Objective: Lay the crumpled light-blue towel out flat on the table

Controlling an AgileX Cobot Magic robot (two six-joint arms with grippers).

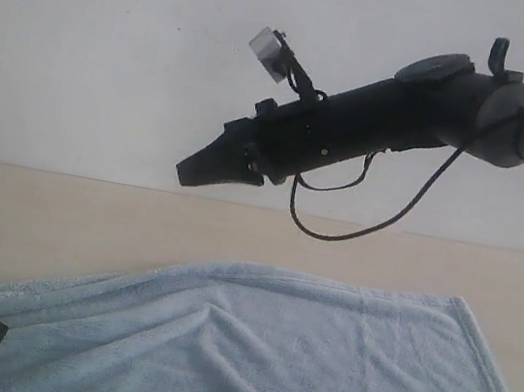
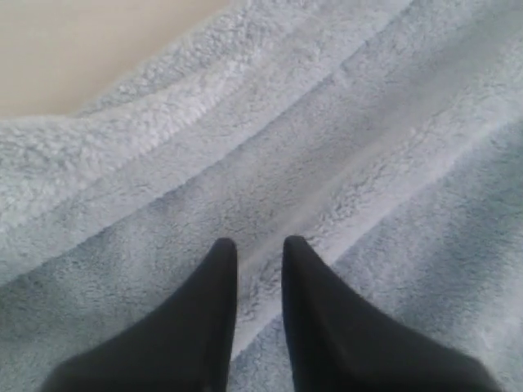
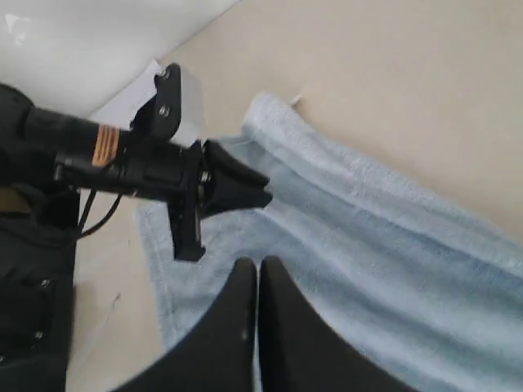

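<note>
The towel [image 1: 315, 358] lies on the worktop [image 1: 86, 216], opened out almost fully, and in the exterior view its long side runs from left to right. Only soft ridges cross it, and the far right corner looks flat. The left claw [image 2: 260, 249] is low, directly over the left end of the cloth. Its two fingers [image 2: 208, 310] are a little apart, with nothing between them, and they point along one raised fold. I cannot tell if the tips touch the pile. The right claw [image 1: 187, 171] hangs high, well apart from the towel, with its fingers pressed together and empty, aiming down toward the middle. So the left arm is much nearer, and I judge that the remaining wrinkles near the left edge are its work. The cloth is thick and fluffy, so it will probably drag rather than slide. The worktop is pale, smooth and plain. Behind it stands a white wall [image 1: 114, 58] with some dark specks, and a loose cable [image 1: 378, 227] hangs under the right arm.
</note>
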